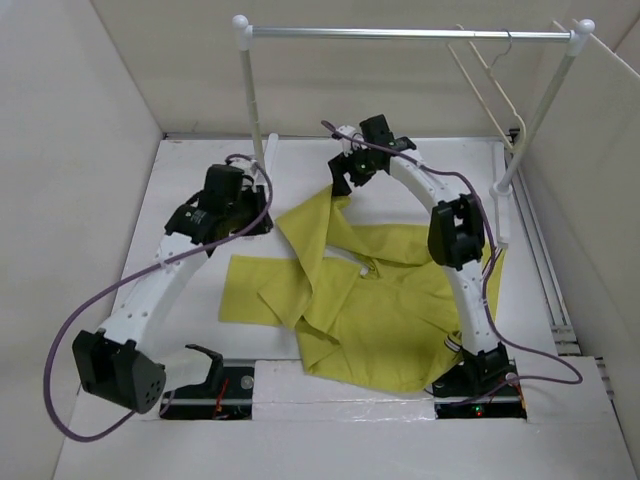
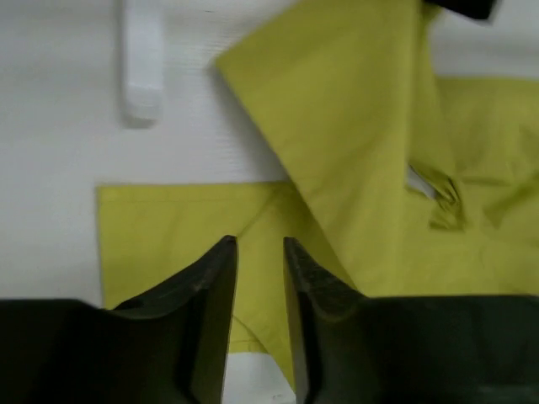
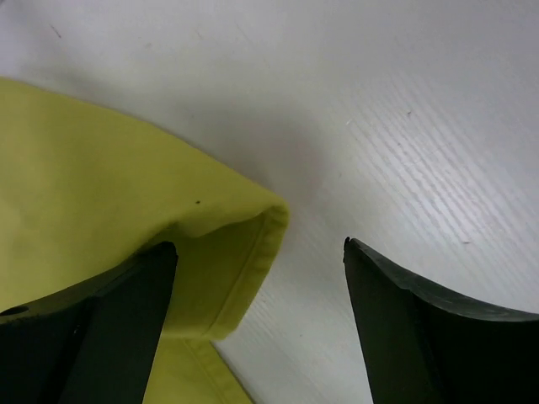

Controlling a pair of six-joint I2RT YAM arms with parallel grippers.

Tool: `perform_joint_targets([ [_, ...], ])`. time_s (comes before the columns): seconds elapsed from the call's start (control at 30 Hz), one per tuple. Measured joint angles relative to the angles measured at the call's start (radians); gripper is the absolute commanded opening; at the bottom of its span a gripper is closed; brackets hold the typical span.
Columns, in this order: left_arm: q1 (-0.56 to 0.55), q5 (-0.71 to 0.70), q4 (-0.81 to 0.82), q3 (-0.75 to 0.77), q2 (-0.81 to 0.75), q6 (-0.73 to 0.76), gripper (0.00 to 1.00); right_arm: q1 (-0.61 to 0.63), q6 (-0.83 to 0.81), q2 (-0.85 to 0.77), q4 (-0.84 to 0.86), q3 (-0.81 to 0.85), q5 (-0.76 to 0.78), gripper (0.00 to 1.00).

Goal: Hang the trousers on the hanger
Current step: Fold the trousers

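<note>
The mustard-yellow trousers (image 1: 370, 300) lie crumpled on the white table, with one leg reaching up to the back. The cream hanger (image 1: 487, 85) hangs by its hook on the silver rail at the back right. My right gripper (image 1: 343, 185) is wide open and low over the end of that back leg. In the right wrist view its hem (image 3: 253, 244) sits between the fingers (image 3: 259, 246), close to the left finger. My left gripper (image 1: 258, 222) hovers over the trousers' left part (image 2: 354, 126), its fingers (image 2: 258, 244) a narrow gap apart with nothing between them.
The silver rail (image 1: 400, 33) stands on two white posts, left (image 1: 250, 100) and right (image 1: 540, 110). The left post's white foot (image 2: 141, 59) lies just beyond the trousers. Beige walls close in the table on the left, back and right.
</note>
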Motion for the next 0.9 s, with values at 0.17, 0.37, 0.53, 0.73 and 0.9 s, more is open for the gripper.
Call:
perform_joint_targets([
  [0.17,-0.267,-0.011,-0.016,0.023,-0.038,0.037,0.51,0.010,-0.027,-0.186,0.003,-0.124,0.010,0.87],
  [0.37,-0.296,0.032,-0.078,-0.053,-0.025,0.042,0.70,0.023,-0.048,-0.627,0.108,-0.539,0.021,0.87],
  [0.53,-0.300,0.126,-0.057,-0.150,-0.028,0.027,0.75,0.008,-0.067,-0.781,0.174,-0.739,0.026,0.87],
  [0.73,-0.300,0.248,0.053,-0.228,-0.013,-0.020,0.77,0.008,-0.065,-0.797,0.187,-0.872,0.027,0.87],
  [0.9,-0.393,0.233,0.140,-0.225,0.070,-0.045,0.70,0.032,-0.056,-0.820,0.200,-0.890,0.027,0.87],
])
